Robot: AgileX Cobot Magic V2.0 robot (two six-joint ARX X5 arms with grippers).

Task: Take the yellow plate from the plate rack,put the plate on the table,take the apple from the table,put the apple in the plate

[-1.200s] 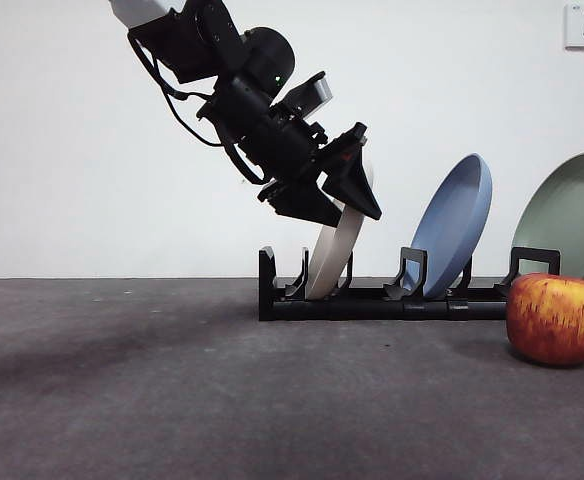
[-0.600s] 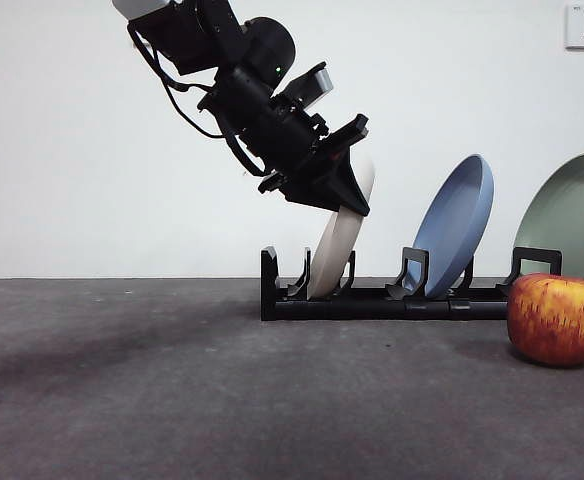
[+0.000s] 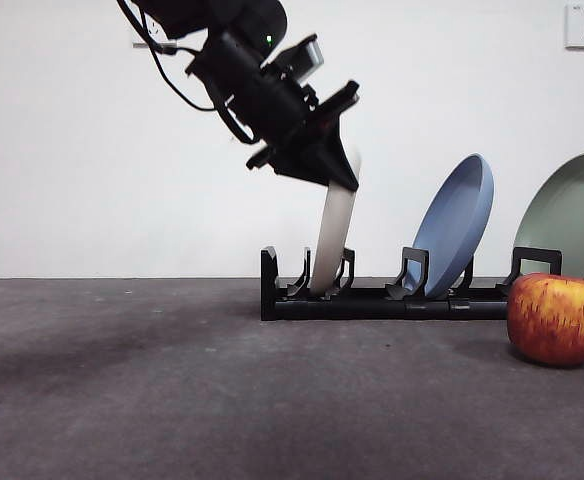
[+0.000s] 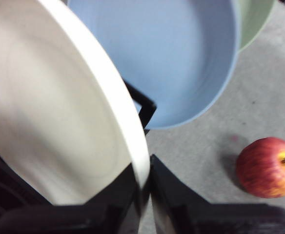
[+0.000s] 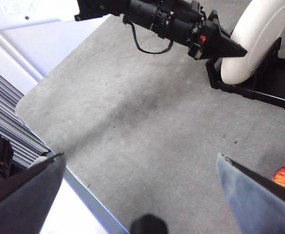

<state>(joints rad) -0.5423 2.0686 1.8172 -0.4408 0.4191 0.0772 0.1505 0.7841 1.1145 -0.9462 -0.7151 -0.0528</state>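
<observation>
While the near and left parts of the table point(image 3: 172, 390) lie bare, the plate rack point(image 3: 372, 300) stands along the far side, with the apple point(image 3: 558, 319) on the table just in front of its right end. The letters "ILEX" on the left arm's white casing point(image 5: 15, 13) are the only readable writing. The left gripper point(image 3: 334, 168) is clamped narrowly on the upper rim of the yellow plate point(image 3: 332, 240), which stands nearly upright with its lower edge at the rack's leftmost slot, left of the blue plate point(image 3: 457, 225) and green plate point(image 3: 570, 215), while the right gripper point(image 5: 142, 170) hangs spread wide over the table, holding nothing.
</observation>
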